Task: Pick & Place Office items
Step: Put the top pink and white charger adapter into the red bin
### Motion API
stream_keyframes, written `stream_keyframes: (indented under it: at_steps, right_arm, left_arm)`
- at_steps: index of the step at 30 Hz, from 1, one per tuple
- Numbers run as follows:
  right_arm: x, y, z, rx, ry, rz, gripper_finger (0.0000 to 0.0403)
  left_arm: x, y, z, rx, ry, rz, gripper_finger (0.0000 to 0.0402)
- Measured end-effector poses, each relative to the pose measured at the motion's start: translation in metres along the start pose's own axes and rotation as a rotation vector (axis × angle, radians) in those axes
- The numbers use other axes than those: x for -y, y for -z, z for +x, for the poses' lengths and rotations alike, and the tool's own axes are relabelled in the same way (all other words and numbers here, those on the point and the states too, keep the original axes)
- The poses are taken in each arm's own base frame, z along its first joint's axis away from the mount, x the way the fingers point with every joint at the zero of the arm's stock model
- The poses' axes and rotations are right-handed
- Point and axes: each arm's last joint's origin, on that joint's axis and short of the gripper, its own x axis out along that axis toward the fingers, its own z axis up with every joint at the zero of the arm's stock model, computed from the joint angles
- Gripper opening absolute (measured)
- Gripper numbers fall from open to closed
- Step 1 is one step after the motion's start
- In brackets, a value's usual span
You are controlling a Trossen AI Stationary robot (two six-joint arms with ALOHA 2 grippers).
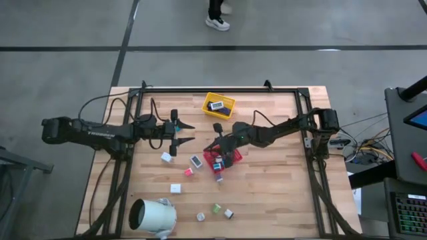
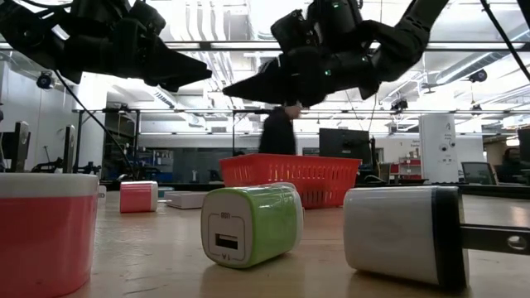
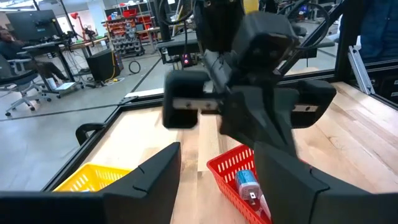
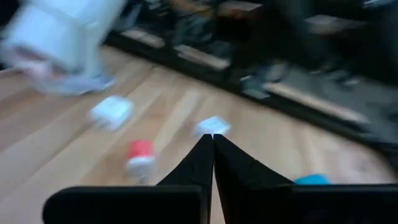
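Observation:
The office items are small blocky pieces lying loose on the wooden table: white ones (image 1: pixel 175 188) (image 1: pixel 166 157), a pink one (image 1: pixel 188 171) and a green one (image 2: pixel 248 223) near the front edge. A blue-and-white piece (image 3: pixel 247 184) lies in the red tray (image 1: pixel 230 162). My right gripper (image 4: pixel 212 139) hovers above the red tray's left end, shut with nothing between its fingers, pointing toward the table's near left. My left gripper (image 1: pixel 189 132) hangs open left of it, above the table, its fingers (image 3: pixel 146 177) empty.
A yellow tray (image 1: pixel 219 105) with two pieces in it sits at the far middle. A large white cylinder (image 1: pixel 152 215) lies at the near left corner. A black frame (image 1: pixel 300 107) runs around the table. A person's feet (image 1: pixel 217 21) show beyond the far edge.

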Motion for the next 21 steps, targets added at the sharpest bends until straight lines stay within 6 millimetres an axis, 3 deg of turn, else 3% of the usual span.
stream_keyframes:
  at_steps: [5,21]
  right_arm:
    - [-0.003,-0.001,-0.014,0.101,0.064,-0.019,0.0008]
    - [-0.021,-0.012,-0.113,0.184,0.200,-0.042,0.0008]
  left_arm:
    - [0.001,0.003,-0.001,-0.008,0.003,-0.001,0.0206]
    - [0.004,0.010,-0.004,0.011,0.028,-0.015,0.0206]
